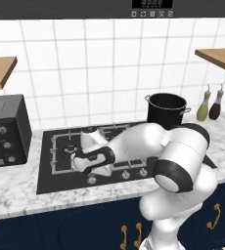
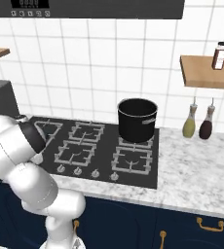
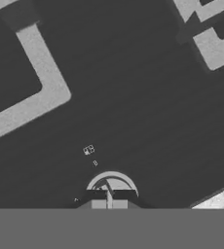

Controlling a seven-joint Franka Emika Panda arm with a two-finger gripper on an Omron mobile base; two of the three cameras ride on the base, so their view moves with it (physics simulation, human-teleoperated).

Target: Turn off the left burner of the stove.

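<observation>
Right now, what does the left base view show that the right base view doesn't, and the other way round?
Left base view alone: the pincer low over the front left of the flat black cooktop, with the black box oven beside it. Right base view alone: a dark-capped jar on the wooden wall shelf. Both share the black cooking pot, two sauce bottles and the white tiled wall.
</observation>
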